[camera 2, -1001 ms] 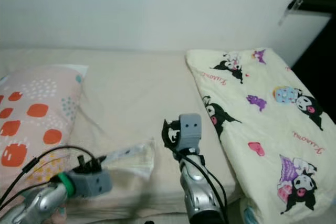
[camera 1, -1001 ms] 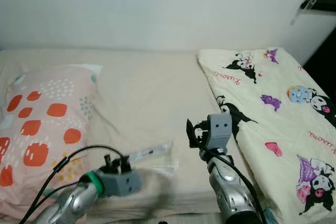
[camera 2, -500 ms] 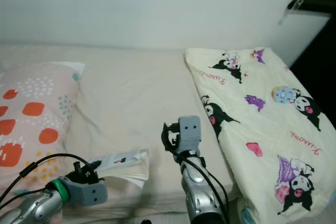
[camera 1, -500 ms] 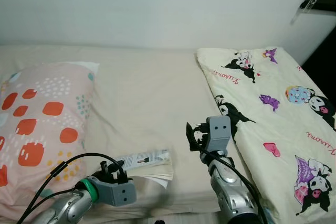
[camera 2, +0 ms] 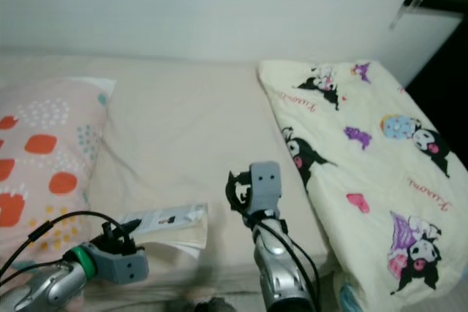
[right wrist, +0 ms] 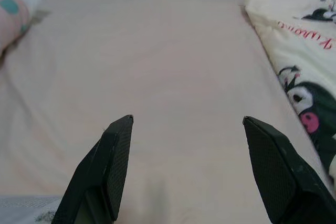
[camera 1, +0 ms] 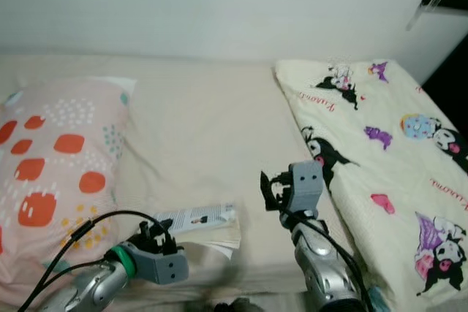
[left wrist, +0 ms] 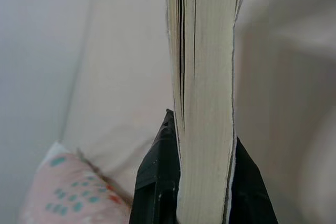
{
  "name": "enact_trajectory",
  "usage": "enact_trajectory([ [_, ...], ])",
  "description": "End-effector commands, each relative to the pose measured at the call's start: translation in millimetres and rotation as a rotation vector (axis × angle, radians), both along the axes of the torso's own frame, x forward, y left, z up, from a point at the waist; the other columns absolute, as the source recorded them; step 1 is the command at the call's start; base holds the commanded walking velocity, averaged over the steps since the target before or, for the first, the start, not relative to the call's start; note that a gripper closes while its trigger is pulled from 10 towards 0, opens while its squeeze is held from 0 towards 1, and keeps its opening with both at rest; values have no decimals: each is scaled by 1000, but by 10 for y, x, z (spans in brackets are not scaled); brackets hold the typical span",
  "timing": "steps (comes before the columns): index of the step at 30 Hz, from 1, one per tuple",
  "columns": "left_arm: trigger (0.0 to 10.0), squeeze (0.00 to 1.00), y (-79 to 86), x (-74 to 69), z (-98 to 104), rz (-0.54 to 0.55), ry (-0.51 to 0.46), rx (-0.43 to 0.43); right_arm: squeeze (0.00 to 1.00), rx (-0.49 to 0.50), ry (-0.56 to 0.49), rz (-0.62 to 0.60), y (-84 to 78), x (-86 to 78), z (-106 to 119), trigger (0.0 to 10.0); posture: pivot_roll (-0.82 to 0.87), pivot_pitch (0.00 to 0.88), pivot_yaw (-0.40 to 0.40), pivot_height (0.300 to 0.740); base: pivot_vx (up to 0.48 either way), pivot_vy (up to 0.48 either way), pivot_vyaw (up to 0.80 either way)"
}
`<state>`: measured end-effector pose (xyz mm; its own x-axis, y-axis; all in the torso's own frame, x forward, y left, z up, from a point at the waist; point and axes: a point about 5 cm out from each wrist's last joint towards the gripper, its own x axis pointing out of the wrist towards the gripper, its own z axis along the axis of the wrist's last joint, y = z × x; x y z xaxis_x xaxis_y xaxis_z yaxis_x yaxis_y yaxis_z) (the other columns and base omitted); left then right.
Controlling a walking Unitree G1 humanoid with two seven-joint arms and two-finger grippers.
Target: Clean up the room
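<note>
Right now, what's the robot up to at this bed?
The left gripper is shut on a paperback book at the near edge of the bed, its two fingers clamping the page block. The right gripper hovers open over the bare sheet, holding nothing. A patterned pillow lies to the robot's left and a cartoon-print blanket to its right.

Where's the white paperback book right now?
The white paperback book is near the front edge of the beige bed, clamped in the left gripper, between the spotted pink pillow and the right gripper.
</note>
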<state>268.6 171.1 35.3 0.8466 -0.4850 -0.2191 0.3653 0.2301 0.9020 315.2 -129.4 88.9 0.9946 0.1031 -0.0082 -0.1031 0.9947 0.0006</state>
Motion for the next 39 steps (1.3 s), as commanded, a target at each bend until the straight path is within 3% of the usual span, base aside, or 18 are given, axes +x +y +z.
enact_trajectory([
  [1,10000,122,-32,-56,-59,-24,14,1,0,-12,44,-9,-29,-49,-100,10000,28,138,-55,621,0,0,0],
  [11,10000,118,-15,-37,-65,-23,6,5,0,1,46,-9,-23,-67,-106,10000,28,148,-54,611,0,0,0],
  [23,10000,184,155,61,3,-2,-123,132,0,17,45,19,-6,-96,-99,10000,25,155,-57,611,0,0,0],
  [27,10000,224,224,98,87,-72,-215,196,0,20,39,34,11,-106,-80,10000,23,169,-62,611,0,0,0],
  [29,10000,224,224,98,87,-72,-215,196,0,20,39,34,11,-106,-80,10000,23,169,-62,611,0,0,0],
  [39,10000,224,122,391,174,-139,-313,336,0,28,7,59,40,-180,49,10000,-51,266,-56,611,0,0,0],
])
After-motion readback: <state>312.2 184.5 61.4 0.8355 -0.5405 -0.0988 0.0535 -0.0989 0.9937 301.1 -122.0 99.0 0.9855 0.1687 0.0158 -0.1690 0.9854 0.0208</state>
